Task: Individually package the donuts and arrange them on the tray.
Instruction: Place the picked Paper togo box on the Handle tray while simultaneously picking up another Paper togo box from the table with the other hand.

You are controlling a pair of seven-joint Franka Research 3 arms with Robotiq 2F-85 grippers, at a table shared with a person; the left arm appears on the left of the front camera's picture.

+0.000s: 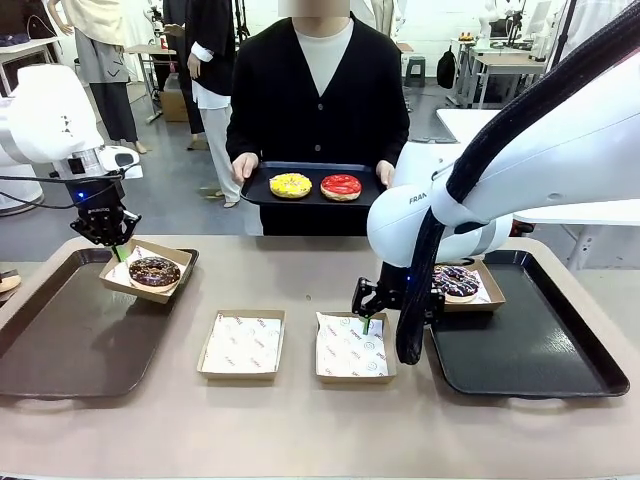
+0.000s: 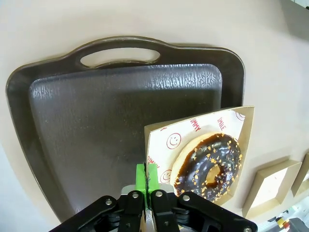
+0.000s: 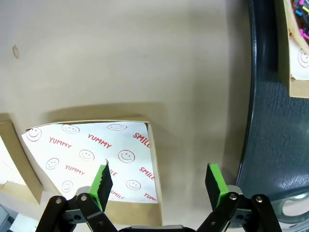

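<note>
- Four donuts are in play. The chocolate donut (image 1: 155,271) (image 2: 207,166) lies in a paper-lined carried box (image 1: 120,285) (image 2: 248,140) at 10 o'clock of the table (image 1: 300,430), over the 1 o'clock corner of the left tray (image 1: 60,340) (image 2: 120,111).
- The sprinkled dark donut (image 1: 455,281) (image 3: 299,19) sits boxed at the 11 o'clock corner of the right tray (image 1: 530,350) (image 3: 265,121).
- The yellow donut (image 1: 290,185) and red donut (image 1: 341,186) lie side by side on a black tray (image 1: 262,190) that a person holds at 12 o'clock.
- The left tool (image 1: 118,250) (image 2: 146,176) is clamped together on the carried box's edge at about 11 o'clock, pinching cardboard and paper. The chocolate donut lies just beside the pads, apparently not touching them.
- The step in hand looks like setting this box down on the left tray.
  - Part of the base overhangs the rim toward the table, so it should go further in toward 8 o'clock.
  - It should stay level so the donut cannot slide.
  - It should rest flat before the pads part.
- The right tool (image 1: 365,320) (image 3: 158,171) stands wide apart, holding nothing, over the 3 o'clock edge of an empty box (image 1: 350,348) (image 3: 91,154). A second empty box (image 1: 241,345) lies at its 9 o'clock.
</note>
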